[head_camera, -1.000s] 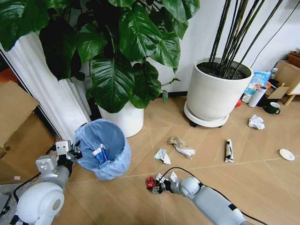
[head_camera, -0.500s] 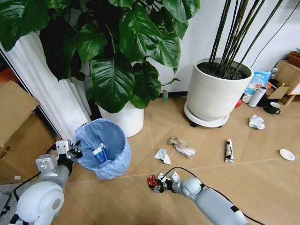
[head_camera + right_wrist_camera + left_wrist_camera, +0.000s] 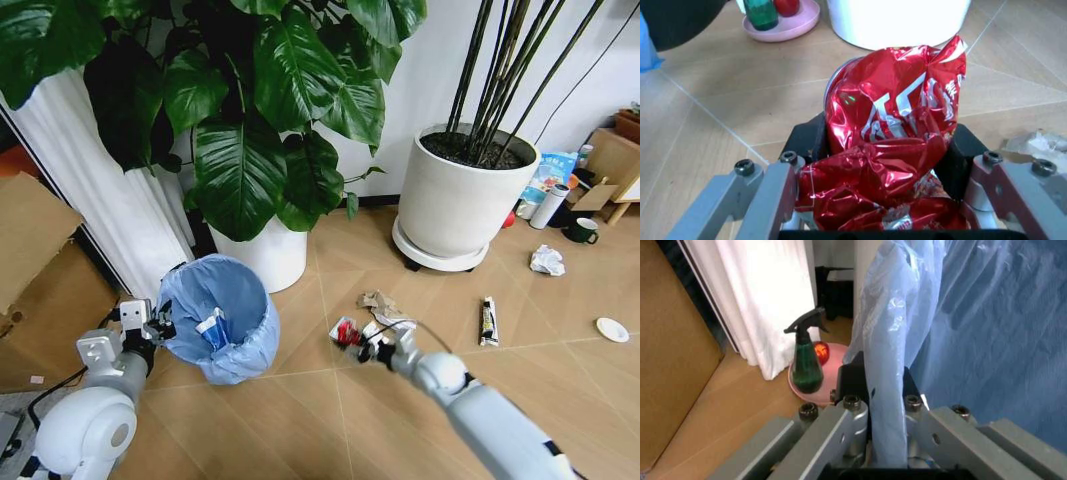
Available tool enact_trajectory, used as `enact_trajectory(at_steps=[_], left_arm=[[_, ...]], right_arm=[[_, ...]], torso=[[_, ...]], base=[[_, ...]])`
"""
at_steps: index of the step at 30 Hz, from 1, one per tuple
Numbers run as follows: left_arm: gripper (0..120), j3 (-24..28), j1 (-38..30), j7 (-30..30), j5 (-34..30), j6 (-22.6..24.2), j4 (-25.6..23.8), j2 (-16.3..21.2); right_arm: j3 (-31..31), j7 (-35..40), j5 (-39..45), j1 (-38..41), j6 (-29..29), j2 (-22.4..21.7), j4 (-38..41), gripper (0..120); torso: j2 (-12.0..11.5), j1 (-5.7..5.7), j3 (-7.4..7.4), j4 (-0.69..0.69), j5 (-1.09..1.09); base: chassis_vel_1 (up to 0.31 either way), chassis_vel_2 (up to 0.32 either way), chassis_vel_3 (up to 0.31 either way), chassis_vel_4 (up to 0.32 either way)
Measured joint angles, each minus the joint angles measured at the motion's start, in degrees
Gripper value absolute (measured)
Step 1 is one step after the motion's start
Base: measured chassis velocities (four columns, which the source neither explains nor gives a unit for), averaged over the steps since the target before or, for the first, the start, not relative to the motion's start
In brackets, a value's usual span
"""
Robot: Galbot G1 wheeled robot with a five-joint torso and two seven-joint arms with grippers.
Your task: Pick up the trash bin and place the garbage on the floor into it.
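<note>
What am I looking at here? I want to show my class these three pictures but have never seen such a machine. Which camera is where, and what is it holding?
This is a wheeled robot with two arms, each ending in a pincer. The wide picture comes from a camera on its head, looking down at the floor. The other two come from cameras on its wrists, looking along each pincer.

The left pincer is shut on the rim of the trash bin, lined with a light blue bag; the left wrist view shows that bag pinched between the fingers. The right pincer holds a crumpled red foil bag, lifted above the planks.

On the floor lie crumpled paper, a squeezed tube, a white wad and a small white disc. Two large plant pots stand behind.
</note>
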Motion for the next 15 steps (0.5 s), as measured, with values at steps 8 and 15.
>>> enact_trajectory(at_steps=[8, 15], left_arm=[[0, 2.12, -1.26, -1.53, -3.42, 3.06, 1.33, 1.08], [0, 3.73, -2.76, -1.88, -5.85, 4.28, 2.49, 2.67]], right_arm=[[1.83, 2.95, 7.84, 2.69, -4.02, -4.07, 17.52, 45], [-5.29, 6.87, 15.53, 13.78, -7.08, -4.07, 25.71, 45]], torso=[[0.0, 0.0, 0.0, -0.02, 0.06], [0.0, 0.0, -0.01, -0.01, -0.13]], base=[[0.0, 0.0, 0.0, 0.0], [0.0, 0.0, 0.0, 0.0]])
